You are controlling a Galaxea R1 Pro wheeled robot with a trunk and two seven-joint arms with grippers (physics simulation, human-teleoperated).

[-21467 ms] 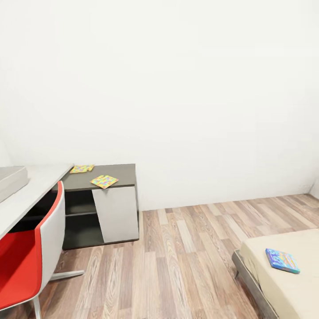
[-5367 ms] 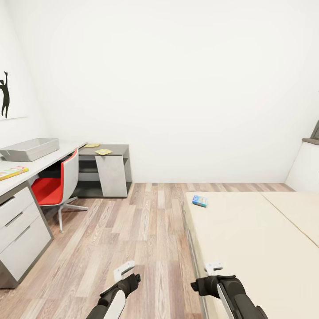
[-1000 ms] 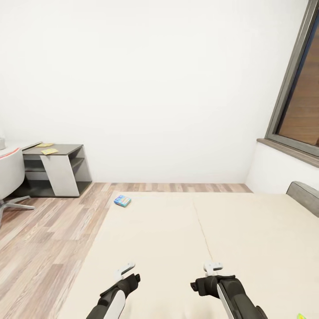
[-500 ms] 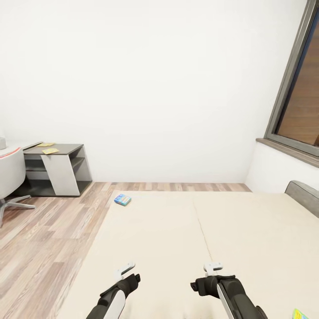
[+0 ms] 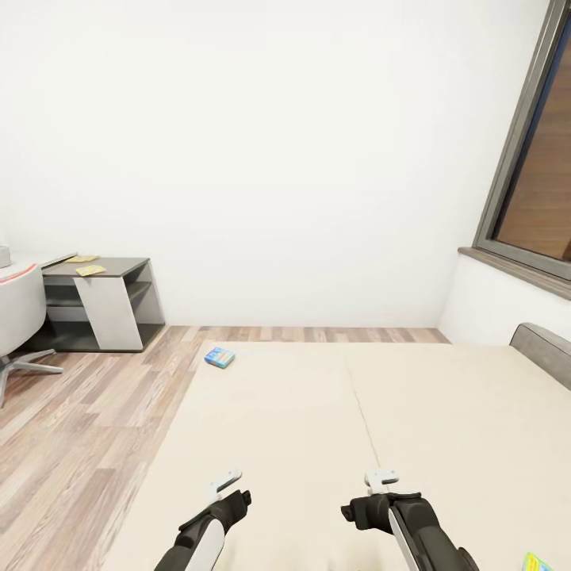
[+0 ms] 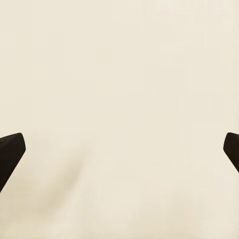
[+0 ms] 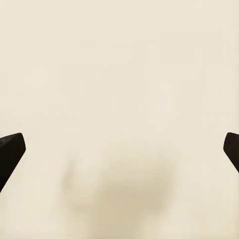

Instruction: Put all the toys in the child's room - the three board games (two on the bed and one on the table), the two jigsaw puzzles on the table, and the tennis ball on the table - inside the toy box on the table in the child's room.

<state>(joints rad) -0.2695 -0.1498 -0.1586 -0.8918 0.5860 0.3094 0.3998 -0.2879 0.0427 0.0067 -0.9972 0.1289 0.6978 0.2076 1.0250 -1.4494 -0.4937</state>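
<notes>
Head view showed the robot facing the bed [image 5: 412, 428], both arms drawn in low over the beige mattress, likely tucked for travel rather than reaching. The left gripper [image 5: 224, 485] and right gripper [image 5: 382, 479] each had fingers spread wide with nothing between them; both wrist views saw bare mattress between dark fingertips [image 6: 11, 149]. 1 small blue board game [image 5: 220, 358] lay flat near the bed's far corner, well apart from either gripper. A second colourful box corner [image 5: 538, 565] peeked at the frame's lower edge beside the right arm. 2 jigsaw puzzles [image 5: 89, 270] rested on the dark-grey desk section [image 5: 119, 266] by the wall. Judging by this, collecting from the bed had not yet begun.
</notes>
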